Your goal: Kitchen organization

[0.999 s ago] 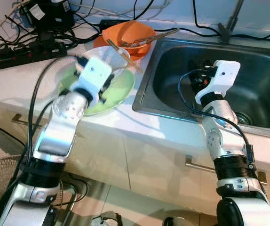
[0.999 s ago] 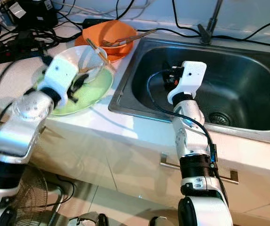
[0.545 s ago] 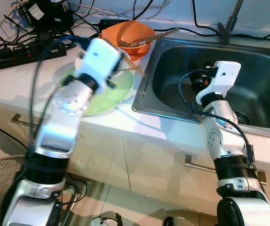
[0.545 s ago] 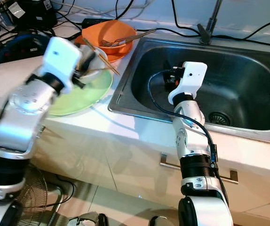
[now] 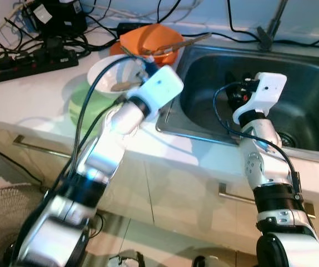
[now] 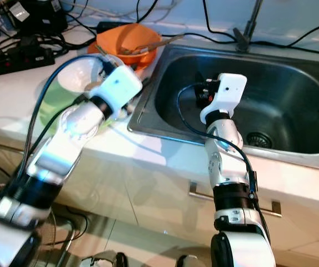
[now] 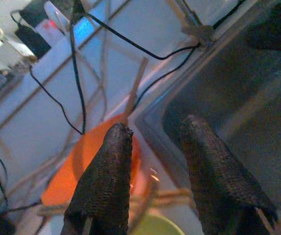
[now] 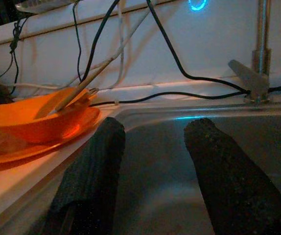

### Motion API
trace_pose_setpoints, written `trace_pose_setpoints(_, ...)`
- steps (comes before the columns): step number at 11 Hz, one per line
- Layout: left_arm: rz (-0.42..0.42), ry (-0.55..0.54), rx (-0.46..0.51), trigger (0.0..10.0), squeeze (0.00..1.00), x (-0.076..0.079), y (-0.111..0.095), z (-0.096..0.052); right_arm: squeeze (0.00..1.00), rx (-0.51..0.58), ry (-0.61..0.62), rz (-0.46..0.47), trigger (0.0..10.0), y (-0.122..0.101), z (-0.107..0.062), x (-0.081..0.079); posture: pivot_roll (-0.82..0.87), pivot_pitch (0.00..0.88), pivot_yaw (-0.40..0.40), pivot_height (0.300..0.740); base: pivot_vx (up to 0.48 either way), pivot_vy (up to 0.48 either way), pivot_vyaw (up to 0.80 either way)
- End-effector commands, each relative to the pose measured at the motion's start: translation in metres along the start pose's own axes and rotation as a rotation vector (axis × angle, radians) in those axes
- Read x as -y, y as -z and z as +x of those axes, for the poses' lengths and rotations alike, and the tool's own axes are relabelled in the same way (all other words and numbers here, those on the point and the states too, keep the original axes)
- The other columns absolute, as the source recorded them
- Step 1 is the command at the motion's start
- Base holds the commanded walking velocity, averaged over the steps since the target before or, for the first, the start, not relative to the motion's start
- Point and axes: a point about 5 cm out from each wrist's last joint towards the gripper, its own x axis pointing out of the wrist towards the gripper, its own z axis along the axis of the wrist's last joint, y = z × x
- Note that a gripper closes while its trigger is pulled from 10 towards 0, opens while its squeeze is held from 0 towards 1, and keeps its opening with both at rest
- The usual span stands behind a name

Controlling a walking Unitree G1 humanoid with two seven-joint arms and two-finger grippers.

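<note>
Left gripper (image 7: 152, 147) is seen spread and empty near the sink (image 5: 173, 119) edge beside the white bowl (image 5: 106, 75), while right gripper (image 8: 152, 147) is held spread over the basin.

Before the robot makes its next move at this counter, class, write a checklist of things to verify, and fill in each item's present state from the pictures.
1. Left gripper open and holding nothing: ok.
2. Right gripper open, hovering over the sink: ok.
3. White bowl sits upright on the green plate: ok.
4. Utensils rest in the orange bowl: ok, but they jut over its rim.
5. Power strip and cables lie beside the dishes: not ok, snag risk.
6. Sink basin free of dishes: ok where it shows.
</note>
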Motion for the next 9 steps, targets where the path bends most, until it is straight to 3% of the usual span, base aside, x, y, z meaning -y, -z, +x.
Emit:
trace_pose_setpoints(1, 0.044, -0.025, 0.006, 10.0, 0.00, -0.006, -0.001, 0.005, 0.00, 0.012, -0.001, 0.007, 10.0, -0.002, 0.003, -0.001, 0.10, 0.060, 0.057, 0.740, 0.000, 0.000, 0.00)
trace_pose_setpoints(5, 0.080, -0.032, -0.046, 10.0, 0.00, -0.018, 0.013, 0.017, 0.00, 0.012, -0.003, 0.010, 10.0, -0.002, 0.003, -0.002, 0.11, 0.057, 0.052, 0.740, 0.000, 0.000, 0.00)
trace_pose_setpoints(9, 0.070, -0.014, -0.001, 10.0, 0.00, -0.013, 0.012, 0.014, 0.00, 0.015, -0.001, 0.017, 10.0, -0.002, 0.002, -0.003, 0.11, 0.060, 0.052, 0.740, 0.000, 0.000, 0.00)
